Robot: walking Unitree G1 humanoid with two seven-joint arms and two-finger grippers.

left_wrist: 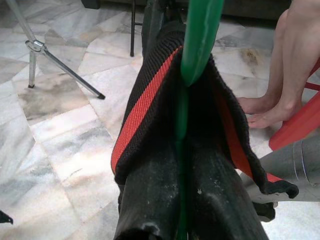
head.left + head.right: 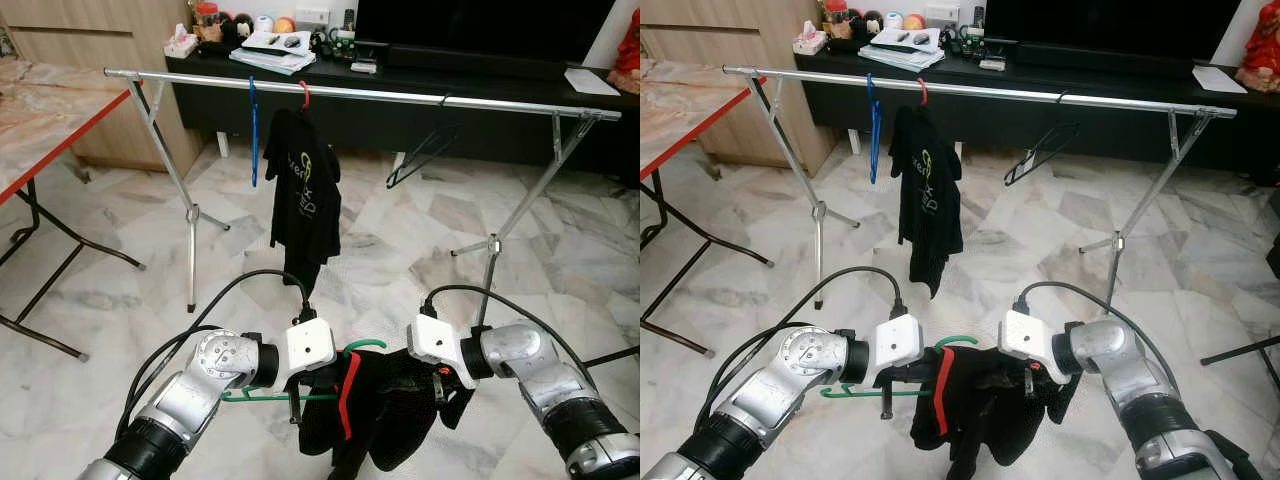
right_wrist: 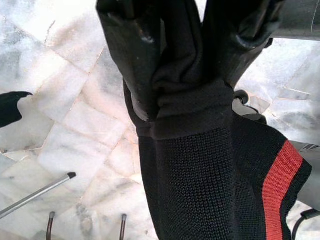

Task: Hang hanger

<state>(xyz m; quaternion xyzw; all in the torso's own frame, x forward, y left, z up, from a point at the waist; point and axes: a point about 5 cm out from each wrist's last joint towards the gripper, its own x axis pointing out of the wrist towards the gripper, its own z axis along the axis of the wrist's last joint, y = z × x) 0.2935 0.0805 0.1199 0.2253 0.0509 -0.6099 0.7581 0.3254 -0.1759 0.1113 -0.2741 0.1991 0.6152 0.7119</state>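
Nearest, the left gripper (image 1: 182,210) pinches the smooth green plastic hanger (image 1: 197,40) between its fingers. The right gripper (image 3: 182,65) is clamped on the ribbed black knit garment (image 2: 390,410) with red stripe, draped over that hanger, held low before the robot. Beyond, one tubular metal rail (image 2: 400,96) on splayed legs carries three hangers: blue (image 2: 253,130), red (image 2: 304,92) bearing a black T-shirt (image 2: 303,190), and black (image 2: 425,155). Marble-tiled floor (image 2: 400,240).

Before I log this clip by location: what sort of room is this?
Probably a home living room: a dark TV console along the wall, marble floor, and a metal clothes rail with a black T-shirt hanging.
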